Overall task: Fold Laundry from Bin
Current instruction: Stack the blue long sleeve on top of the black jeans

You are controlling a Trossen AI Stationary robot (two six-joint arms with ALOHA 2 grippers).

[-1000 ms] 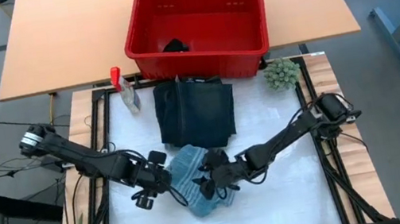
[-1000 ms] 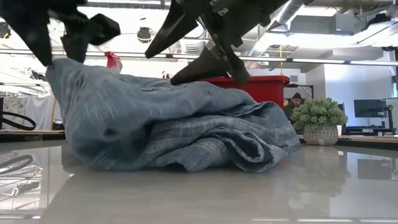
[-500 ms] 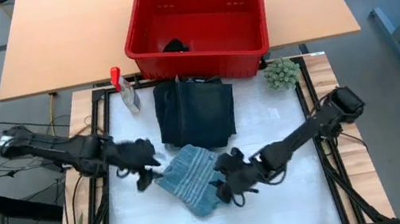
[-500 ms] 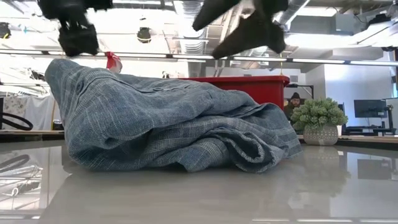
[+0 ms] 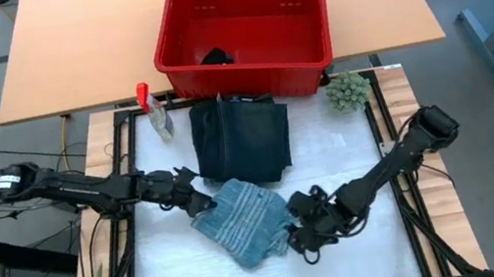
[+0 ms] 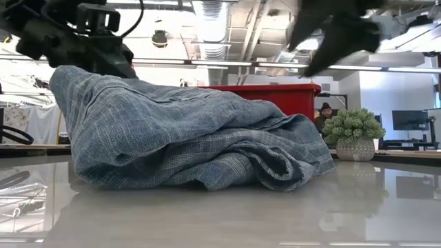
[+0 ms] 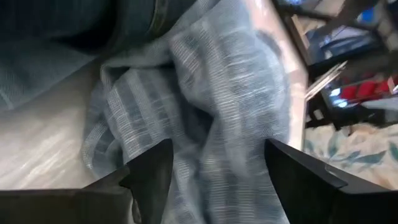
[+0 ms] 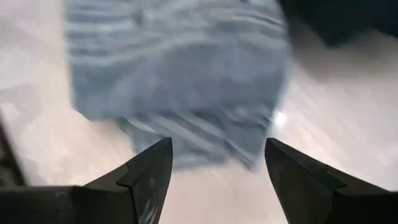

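glossy white table (image 5: 349, 152), ceiling ducts (image 6: 220, 17)

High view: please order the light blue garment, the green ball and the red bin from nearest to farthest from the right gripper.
From the right gripper, open, near the table's front:
1. Light blue garment, just beside it, toward the left arm.
2. Green ball, at the table's far right corner.
3. Red bin, beyond the far edge, on the wooden table.
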